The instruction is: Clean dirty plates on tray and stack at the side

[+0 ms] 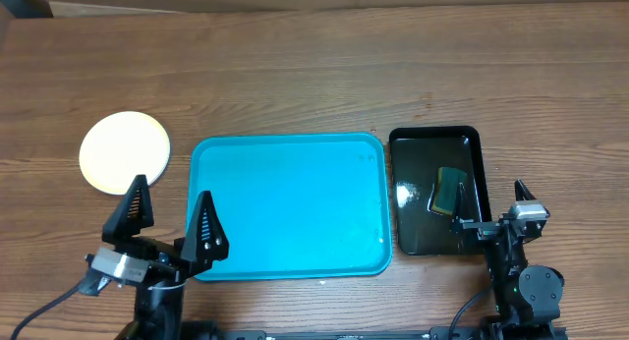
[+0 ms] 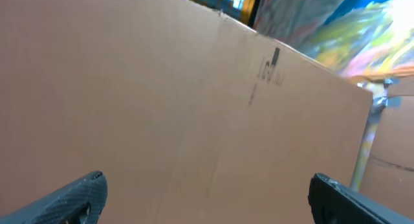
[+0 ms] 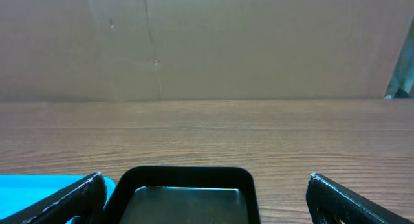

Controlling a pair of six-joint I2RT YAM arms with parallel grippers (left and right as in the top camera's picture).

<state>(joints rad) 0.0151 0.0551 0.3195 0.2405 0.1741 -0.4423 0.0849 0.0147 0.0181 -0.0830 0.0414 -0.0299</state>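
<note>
Nearest, the left gripper (image 1: 172, 187) and right gripper (image 3: 206, 180) flank the tray's (image 1: 290, 143) front edge, jaws spread, holding nothing. The tray looks bare. A pale plate (image 1: 124, 151) rests on the counter, left of it. Take the sponge (image 1: 450, 191), right of the tray, only if smears show.

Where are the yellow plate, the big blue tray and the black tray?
Yellow plate (image 1: 123, 153), overhead view, middle of its flat top.
Blue tray (image 1: 287, 202), overhead view, bare floor near its middle.
Black tray (image 1: 418, 232), overhead view, bare floor by its near left corner.
</note>
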